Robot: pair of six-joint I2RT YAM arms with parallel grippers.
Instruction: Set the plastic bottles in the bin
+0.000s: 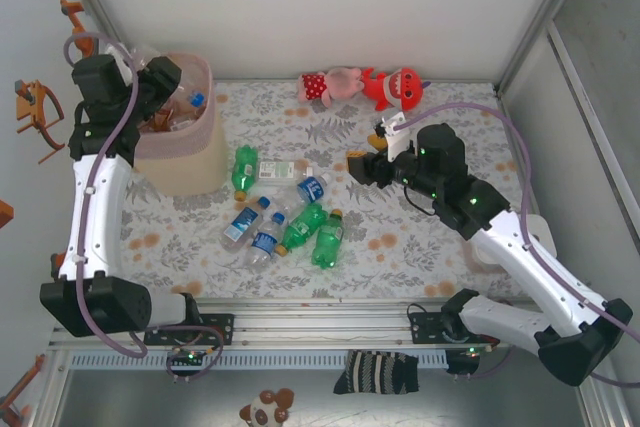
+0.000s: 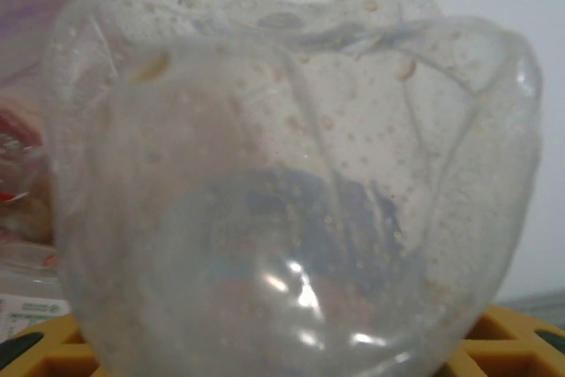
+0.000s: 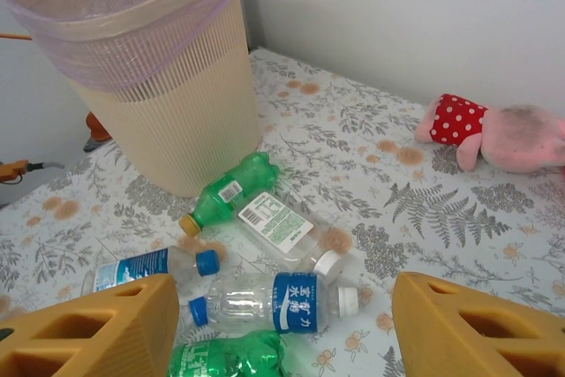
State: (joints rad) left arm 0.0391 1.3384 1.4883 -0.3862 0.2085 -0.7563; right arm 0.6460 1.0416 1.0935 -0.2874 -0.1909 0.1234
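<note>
**Table, bin, bottles:** A floral-clothed table is shown midway through a clear-up. The bin is stood at its far left, and several bottles are already seen inside it.

The left pincer is held above the bin's rim. It is clamped on a clear bottle, whose dimpled base is pressed close to the wrist camera. The step in hand is judged to be the drop, since the bottle is carried over the opening and not yet let go.

The right pincer is poised over mid-table, its fingers set apart with nothing gripped between them.

Two plush toys, lying at the far edge, are not part of the job.

The loose bottles are scattered at mid-table, just right of the bin. Seven or so are counted, green ones mixed with clear ones. One blue-labelled bottle, lying on its side, is framed beneath the open fingers and is judged the likeliest next pick.

For the left arm, only a release is called for, provided the bottle is centred over the opening. For the right, a descent and a squeeze across the round body are needed, with care taken that it is not rolled into its neighbours.
</note>
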